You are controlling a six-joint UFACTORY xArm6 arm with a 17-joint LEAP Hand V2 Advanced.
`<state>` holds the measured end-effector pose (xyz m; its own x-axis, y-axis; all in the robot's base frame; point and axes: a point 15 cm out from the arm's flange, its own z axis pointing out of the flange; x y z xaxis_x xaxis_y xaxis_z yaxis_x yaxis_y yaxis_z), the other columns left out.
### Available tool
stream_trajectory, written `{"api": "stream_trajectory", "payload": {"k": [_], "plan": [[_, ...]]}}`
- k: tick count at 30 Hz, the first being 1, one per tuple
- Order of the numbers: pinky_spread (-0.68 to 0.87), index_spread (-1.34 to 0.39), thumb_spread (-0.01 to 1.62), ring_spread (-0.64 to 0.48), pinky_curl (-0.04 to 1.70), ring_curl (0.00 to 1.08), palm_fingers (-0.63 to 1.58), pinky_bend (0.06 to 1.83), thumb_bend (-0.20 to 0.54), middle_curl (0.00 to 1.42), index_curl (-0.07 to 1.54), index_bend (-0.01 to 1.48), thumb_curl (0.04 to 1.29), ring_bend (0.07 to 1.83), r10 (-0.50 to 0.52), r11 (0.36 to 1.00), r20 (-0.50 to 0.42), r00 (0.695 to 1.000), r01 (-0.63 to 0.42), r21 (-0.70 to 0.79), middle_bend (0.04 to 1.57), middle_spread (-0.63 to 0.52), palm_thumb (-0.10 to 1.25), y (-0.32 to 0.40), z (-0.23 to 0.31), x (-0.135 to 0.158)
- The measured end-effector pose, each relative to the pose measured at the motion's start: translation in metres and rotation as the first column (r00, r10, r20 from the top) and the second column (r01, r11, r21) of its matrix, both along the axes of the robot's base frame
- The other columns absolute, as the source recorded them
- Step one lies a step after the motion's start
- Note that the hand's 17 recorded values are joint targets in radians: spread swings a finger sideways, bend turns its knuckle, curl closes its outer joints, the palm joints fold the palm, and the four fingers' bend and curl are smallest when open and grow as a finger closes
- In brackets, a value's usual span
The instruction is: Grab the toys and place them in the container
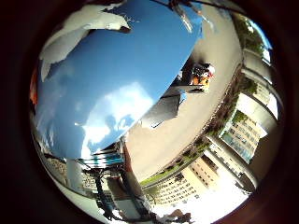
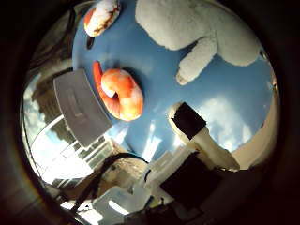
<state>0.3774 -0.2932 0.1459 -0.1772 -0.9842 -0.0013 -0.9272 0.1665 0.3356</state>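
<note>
Plush toys on a glossy blue table [image 2: 154, 70]: 1 curled orange shrimp [image 2: 121, 93], 1 fuzzy white animal [image 2: 197, 28], 1 orange-white shell [image 2: 101, 16]. Robot hand [image 2: 197, 136] open, holding nothing.

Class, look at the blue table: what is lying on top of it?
On the blue table lie an orange shrimp toy, a white plush toy and a second orange-and-white toy. The surface beneath each is hidden.

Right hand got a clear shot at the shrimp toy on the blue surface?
Probably yes. The shrimp toy lies exposed on the blue surface, apart from the white plush, with a finger beside it and nothing covering it.
</note>
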Motion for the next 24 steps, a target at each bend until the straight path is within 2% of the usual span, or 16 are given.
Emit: {"api": "stream_trajectory", "payload": {"k": [3,5,6,9,11,14,19,22,24], "plan": [[0.38,-0.1,1.13,0.18,0.16,0.41,0.69,0.87,0.002,0.43,0.21,0.13,0.37,0.74,0.038,0.998,0.056,0.998,-0.036,-0.048,0.42,-0.06,0.72,0.002,0.002,0.012],[0.37,-0.17,1.11,0.14,0.17,0.48,0.86,0.91,0.003,0.51,0.18,0.13,0.38,0.94,0.062,0.996,0.095,0.994,-0.055,-0.077,0.6,-0.1,0.79,0.005,0.01,0.022],[0.36,-0.2,1.1,0.11,0.17,0.54,0.9,0.91,0.005,0.56,0.16,0.13,0.39,1.07,0.071,0.994,0.107,0.992,-0.062,-0.085,0.69,-0.12,0.83,0.006,0.014,0.025],[0.34,-0.29,1.08,0.05,0.2,0.63,0.94,1.03,0.0,0.66,0.12,0.17,0.41,1.24,0.093,0.991,0.144,0.985,-0.077,-0.108,0.84,-0.17,0.89,0.008,0.035,0.032],[0.33,-0.35,1.06,0.02,0.24,0.66,1.07,1.17,0.002,0.71,0.1,0.22,0.44,1.27,0.1,0.988,0.189,0.977,-0.075,-0.136,0.91,-0.18,0.93,0.007,0.064,0.035],[0.29,-0.44,1.05,-0.02,0.31,0.71,1.1,1.34,0.008,0.79,0.09,0.32,0.48,1.29,0.124,0.98,0.262,0.957,-0.076,-0.186,1.0,-0.2,0.99,0.015,0.123,0.034],[0.22,-0.59,1.06,-0.07,0.4,0.76,1.04,1.52,-0.008,0.89,0.07,0.49,0.55,1.33,0.207,0.97,0.251,0.946,-0.165,-0.18,1.08,-0.23,1.02,0.082,0.199,0.011],[0.19,-0.66,1.07,-0.09,0.44,0.79,0.99,1.57,-0.011,0.94,0.07,0.57,0.58,1.36,0.291,0.947,0.33,0.898,-0.223,-0.231,1.11,-0.24,1.02,0.124,0.276,0.018],[0.17,-0.71,1.07,-0.1,0.47,0.8,0.97,1.59,-0.016,0.97,0.06,0.63,0.6,1.38,0.358,0.929,0.384,0.851,-0.283,-0.24,1.13,-0.24,1.01,0.167,0.318,0.023]]}}
